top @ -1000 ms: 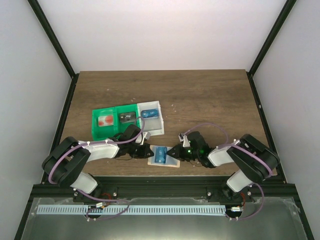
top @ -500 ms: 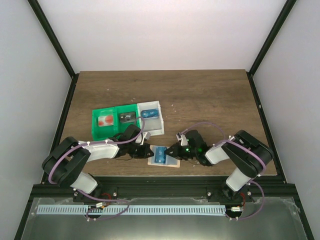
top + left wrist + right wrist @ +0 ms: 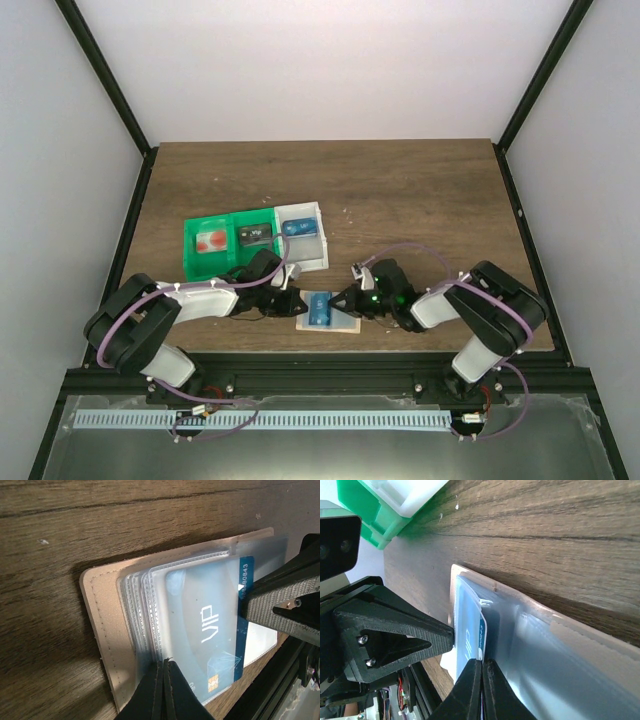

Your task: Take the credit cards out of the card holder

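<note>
The tan card holder [image 3: 342, 325] lies open near the table's front edge, its clear sleeves fanned out [image 3: 145, 605]. The bright blue card [image 3: 320, 308] with white "VIP" print [image 3: 205, 630] sits in a sleeve and sticks out on the right side. My left gripper [image 3: 293, 303] is shut, its tips [image 3: 164, 672] pressing on the sleeves' left edge. My right gripper [image 3: 346, 300] is shut on the blue card's protruding edge [image 3: 481, 630], its tips [image 3: 481, 666] low over the holder. The pale card with red circles [image 3: 209, 240] lies in the green tray.
The green compartment tray [image 3: 190, 255] stands behind my left arm and also holds a dark card [image 3: 255, 236]. The translucent white box [image 3: 312, 255] next to it holds a blue item [image 3: 299, 228]. The two grippers face each other closely across the holder.
My right gripper has moved slightly left, closing in on the blue card's edge. The left gripper has stayed on the holder.
</note>
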Motion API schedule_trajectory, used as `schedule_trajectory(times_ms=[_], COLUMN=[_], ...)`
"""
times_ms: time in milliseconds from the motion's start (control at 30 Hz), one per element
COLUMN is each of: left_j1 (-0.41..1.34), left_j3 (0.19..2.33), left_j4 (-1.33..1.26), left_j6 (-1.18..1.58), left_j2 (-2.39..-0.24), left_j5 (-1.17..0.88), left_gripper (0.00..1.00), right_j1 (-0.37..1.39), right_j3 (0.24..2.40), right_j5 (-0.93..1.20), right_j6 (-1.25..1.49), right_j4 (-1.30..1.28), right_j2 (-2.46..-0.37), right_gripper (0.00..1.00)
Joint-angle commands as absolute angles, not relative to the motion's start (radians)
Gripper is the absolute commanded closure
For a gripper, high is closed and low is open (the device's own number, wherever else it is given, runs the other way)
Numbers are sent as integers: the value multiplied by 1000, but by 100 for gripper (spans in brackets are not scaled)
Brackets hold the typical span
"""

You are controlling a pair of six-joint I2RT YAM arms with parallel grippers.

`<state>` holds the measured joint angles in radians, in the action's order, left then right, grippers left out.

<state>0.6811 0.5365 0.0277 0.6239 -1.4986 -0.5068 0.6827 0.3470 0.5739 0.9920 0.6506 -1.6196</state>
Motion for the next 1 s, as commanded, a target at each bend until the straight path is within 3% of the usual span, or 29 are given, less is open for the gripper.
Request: schedule_trajectory(times_ms=[0,533,967], left_j1=[686,686,686], left_j3=[521,503,492], left_j4=[22,23,1], left_j6=[617,625,629], left_j2=[-1488,-1484,-1509], left_j5=[-500,-490,-494], left_gripper=[100,100,100], right_j1=[667,629,587], right_j3=[332,279,258], right_j5=[543,510,408], right_j6=[977,938,872], right_j4=[615,542,336], right_j2=[-1591,-1493,-1272], right_gripper=[99,100,100])
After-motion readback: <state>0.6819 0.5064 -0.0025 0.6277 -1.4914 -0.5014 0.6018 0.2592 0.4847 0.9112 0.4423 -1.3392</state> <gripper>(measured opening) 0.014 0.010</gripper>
